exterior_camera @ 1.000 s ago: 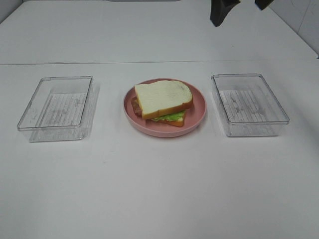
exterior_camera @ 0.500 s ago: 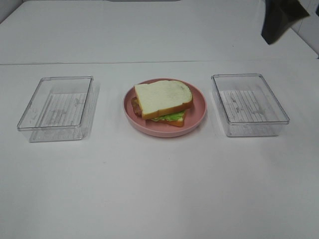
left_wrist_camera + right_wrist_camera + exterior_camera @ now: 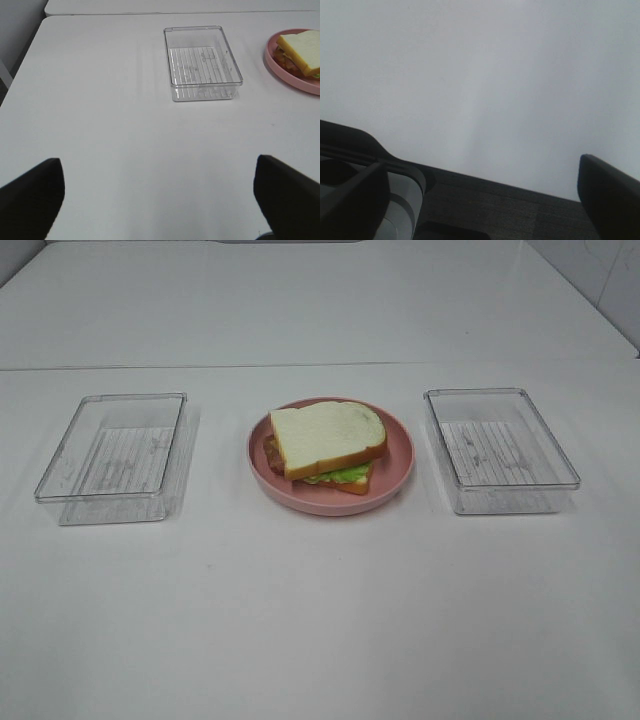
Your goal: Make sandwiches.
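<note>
Surface: white counter [image 3: 320,620], matte, w/ a thin seam line across it behind the trays.
Room: pale wall at far right corner in the high view; right wrist view shows mostly blank pale surface plus a dark strip and part of the robot's own base.
Sandwich [image 3: 328,447]: on pink plate [image 3: 395,472], centre of counter; top white slice sits skewed over green lettuce, bacon edge showing on left side.
Left tray [image 3: 112,457]: clear plastic, ribbed floor, nothing in it, well apart from plate.
Right tray [image 3: 500,449]: same type, other side of plate, near it but not touching.
Edges: counter's left edge and a far corner show in left wrist view.
Open room: wide bare counter in front of all 3 items; gaps btwn plate and each tray.
Left end effector [image 3: 160,192]: fingers spread wide, holding nothing, above bare counter, short of left tray.
Right end effector [image 3: 480,195]: fingers wide apart, nothing btwn them; out of the high view.
Change vs earlier: dark arm that was at top right of high view is gone; sandwich, plate, trays unmoved.
</note>
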